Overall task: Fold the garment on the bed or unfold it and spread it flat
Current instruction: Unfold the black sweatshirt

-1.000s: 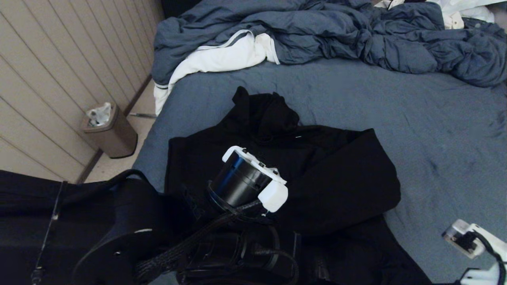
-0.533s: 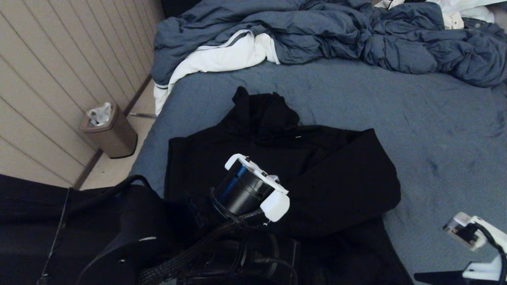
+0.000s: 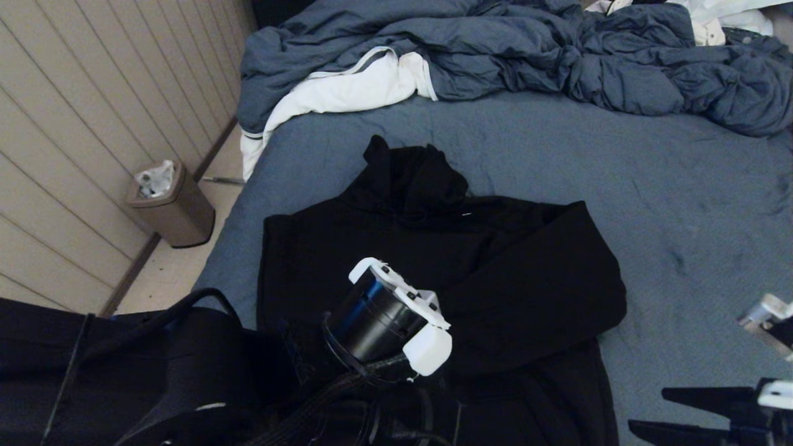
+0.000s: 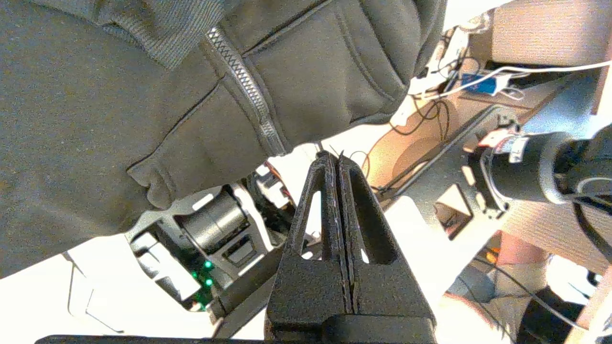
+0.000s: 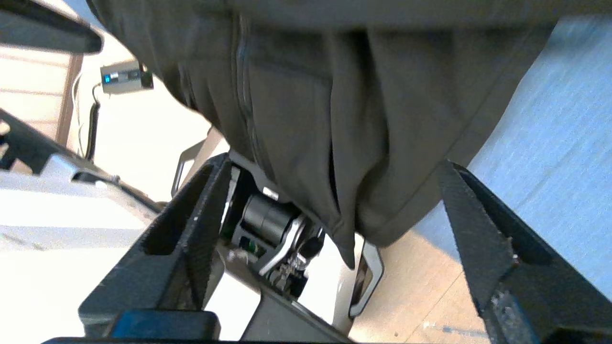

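The black hooded sweatshirt (image 3: 495,266) lies spread on the slate-blue bed (image 3: 681,204), hood (image 3: 409,173) away from me, one sleeve folded across the chest. Its zippered hem (image 4: 248,91) hangs over the near bed edge. My left gripper (image 4: 333,160) is shut on nothing, just below that hem; in the head view only its wrist (image 3: 390,316) shows, over the lower front. My right gripper (image 5: 334,162) is open wide at the bed's near right edge (image 3: 681,412). The hanging hem corner (image 5: 344,205) shows between its fingers (image 5: 191,224), untouched.
A rumpled blue-grey duvet (image 3: 526,49) and a white cloth (image 3: 347,90) are heaped at the far end of the bed. A brown waste bin (image 3: 170,204) stands on the floor by the panelled wall at the left. Bare sheet stretches to the right of the sweatshirt.
My left wrist has drawn down and back toward me over the sweatshirt's lower front. My right arm has swung, and its open fingers have come into the head view's bottom right, pointing left.
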`<state>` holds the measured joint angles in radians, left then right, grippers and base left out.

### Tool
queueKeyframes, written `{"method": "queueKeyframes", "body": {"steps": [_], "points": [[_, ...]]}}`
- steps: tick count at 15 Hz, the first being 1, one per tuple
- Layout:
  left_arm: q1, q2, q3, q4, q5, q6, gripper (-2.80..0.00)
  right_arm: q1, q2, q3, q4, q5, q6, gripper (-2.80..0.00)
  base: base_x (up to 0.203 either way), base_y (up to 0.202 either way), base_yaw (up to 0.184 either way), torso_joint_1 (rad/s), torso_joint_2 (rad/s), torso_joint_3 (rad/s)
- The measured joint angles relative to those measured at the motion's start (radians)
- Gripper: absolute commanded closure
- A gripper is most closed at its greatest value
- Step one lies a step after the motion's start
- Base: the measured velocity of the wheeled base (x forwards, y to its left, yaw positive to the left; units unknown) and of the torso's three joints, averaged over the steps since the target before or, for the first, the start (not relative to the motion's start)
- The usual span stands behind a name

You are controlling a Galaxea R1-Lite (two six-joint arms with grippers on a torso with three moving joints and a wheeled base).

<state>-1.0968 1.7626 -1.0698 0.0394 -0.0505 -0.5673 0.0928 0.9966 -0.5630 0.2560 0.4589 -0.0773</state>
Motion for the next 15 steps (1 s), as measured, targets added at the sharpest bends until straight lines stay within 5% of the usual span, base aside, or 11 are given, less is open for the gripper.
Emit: {"method": "queueKeyframes", "body": {"steps": [4,10,15], "points": [[0.056,-0.065,-0.030,0.001,0.052,0.020,0.00,-0.008,0.095,-0.099,-0.007,-0.001,0.022,-2.80,0.000,0.000,0.000,0.000,0.00,0.000],[0.360,-0.100,-0.152,0.059,0.070,0.072,0.00,0.008,0.343,-0.369,-0.051,-0.010,0.140,-2.80,0.000,0.000,0.000,0.000,0.00,0.000],[0.401,-0.021,-0.260,0.128,0.087,0.082,0.00,0.144,0.542,-0.555,-0.050,-0.055,0.198,-2.80,0.000,0.000,0.000,0.000,0.00,0.000]]}}
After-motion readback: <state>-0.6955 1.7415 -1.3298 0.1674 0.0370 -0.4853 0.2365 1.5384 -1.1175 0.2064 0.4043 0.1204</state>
